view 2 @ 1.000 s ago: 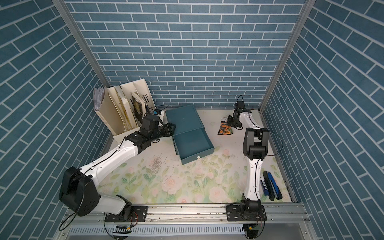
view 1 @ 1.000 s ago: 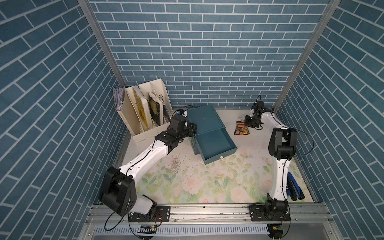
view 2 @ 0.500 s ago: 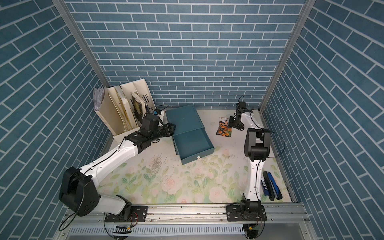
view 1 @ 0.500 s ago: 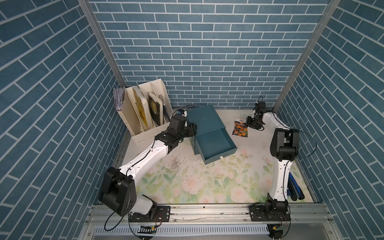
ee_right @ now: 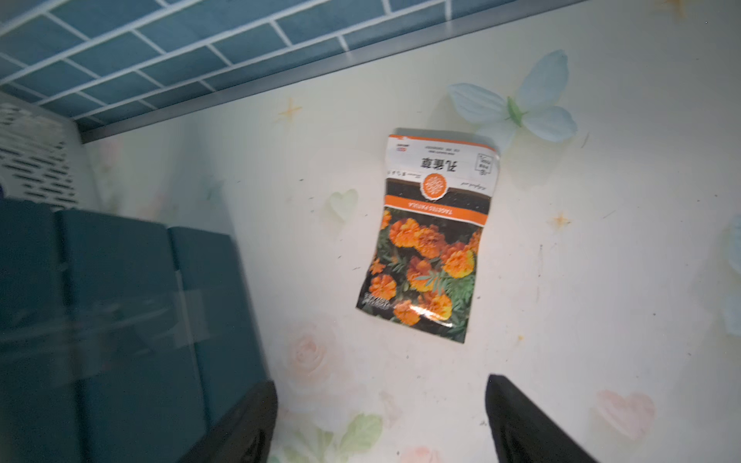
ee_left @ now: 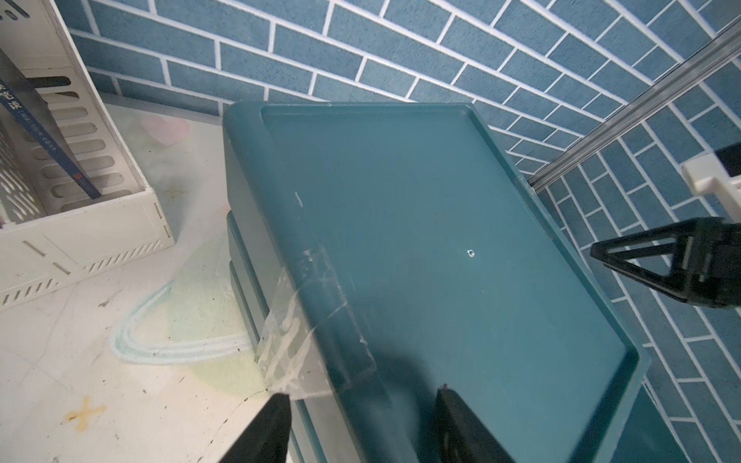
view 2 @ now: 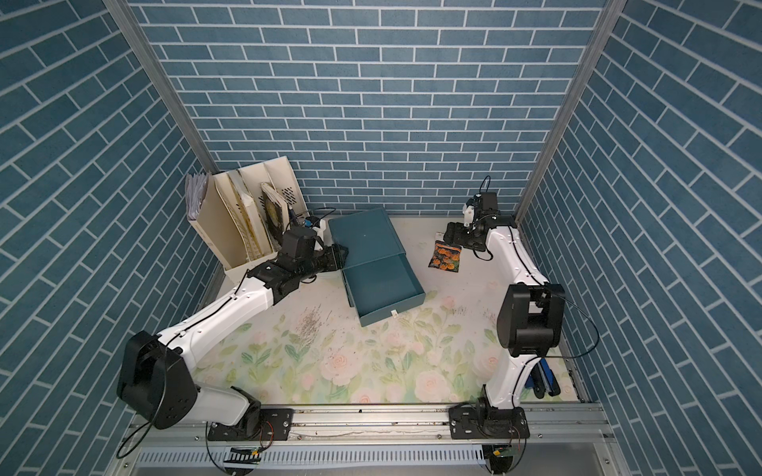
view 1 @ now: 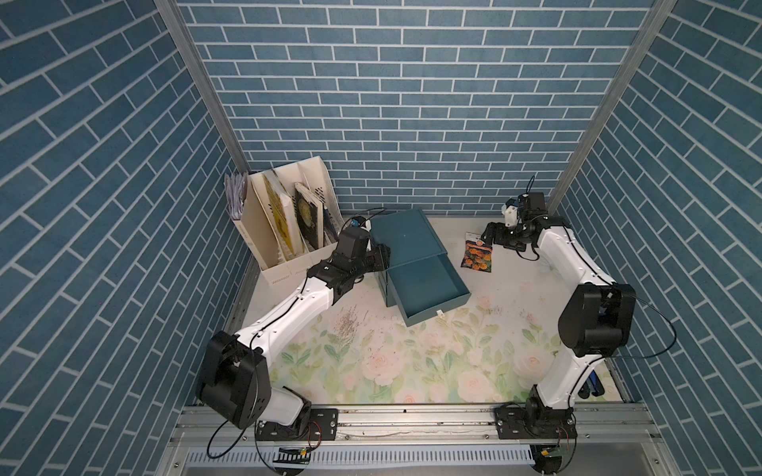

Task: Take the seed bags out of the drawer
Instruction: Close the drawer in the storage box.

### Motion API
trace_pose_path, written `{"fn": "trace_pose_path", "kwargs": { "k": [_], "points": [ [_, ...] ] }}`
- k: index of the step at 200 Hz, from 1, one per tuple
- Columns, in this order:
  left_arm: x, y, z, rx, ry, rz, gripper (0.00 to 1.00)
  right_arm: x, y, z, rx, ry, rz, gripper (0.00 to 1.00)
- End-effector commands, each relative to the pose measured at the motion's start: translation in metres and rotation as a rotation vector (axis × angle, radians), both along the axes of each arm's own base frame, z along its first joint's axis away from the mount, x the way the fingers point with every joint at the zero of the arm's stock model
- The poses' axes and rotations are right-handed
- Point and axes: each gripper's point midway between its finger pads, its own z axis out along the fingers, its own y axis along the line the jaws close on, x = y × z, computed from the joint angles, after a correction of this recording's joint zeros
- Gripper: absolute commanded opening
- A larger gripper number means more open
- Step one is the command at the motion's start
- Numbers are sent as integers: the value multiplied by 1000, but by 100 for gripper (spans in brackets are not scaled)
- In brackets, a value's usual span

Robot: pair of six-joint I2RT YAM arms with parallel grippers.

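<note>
- left gripper [view 1: 382, 256] closed tight on the side rim of the teal cabinet [view 1: 406, 235], one finger outside the wall and one over the top panel in the left wrist view; judged a bracing hold, for pinning the cabinet against sliding during work at the drawer.
- drawer [view 1: 437, 310] pulled well out from under the cabinet, off to one side of the left gripper and past its fingertips; only bare teal floor on show in both top views, no packet visible inside.
- right gripper [ee_right: 381, 383] spread wide and gripping nothing, hanging low over the floral mat [view 1: 412, 362] with clear space between the fingers.
- orange-bloom seed bag [ee_right: 429, 240] flat on the mat just ahead of the right fingertips, touching neither finger, photo side up; beside the cabinet but apart from it, so plainly out of the drawer.
- spot probably chosen as a drop point on the right gripper's own side of the cabinet, clear of the drawer's sliding path.
- other seed bags nowhere in sight from either wrist or from above; whereabouts impossible to tell.
- beige file holder [view 1: 284, 230] with upright books back behind the left gripper's wrist, no part of the job.
- next, by judgement: lift the right gripper away without brushing the glossy bag, probably light enough to skid at a touch, then check the drawer's hidden back end under the cabinet.
</note>
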Motion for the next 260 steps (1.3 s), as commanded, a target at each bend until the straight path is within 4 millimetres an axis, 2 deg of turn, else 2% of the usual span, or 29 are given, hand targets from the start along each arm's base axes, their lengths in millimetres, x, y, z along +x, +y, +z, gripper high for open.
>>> {"fn": "trace_pose_path", "kwargs": {
  "k": [1, 36, 72, 145, 181, 212, 260],
  "points": [
    [-5, 3, -17, 53, 61, -2, 61, -34, 24, 24, 22, -18, 107, 87],
    [-5, 2, -19, 50, 69, -6, 61, -80, 55, 58, 57, -61, 208, 89],
    [-6, 2, -19, 47, 70, -4, 61, -123, 79, 83, 87, -88, 295, 88],
    [-6, 3, -19, 47, 76, 2, 61, -212, 121, 97, 167, -101, 462, 82],
    [-7, 3, -20, 49, 78, 1, 61, -248, 135, 98, 185, -113, 511, 79],
    [-7, 4, -19, 49, 78, 1, 61, -271, 145, 87, 188, -95, 536, 76],
    [-8, 4, -20, 47, 82, -1, 61, -291, 155, 61, 157, -97, 519, 65]
  ]
}}
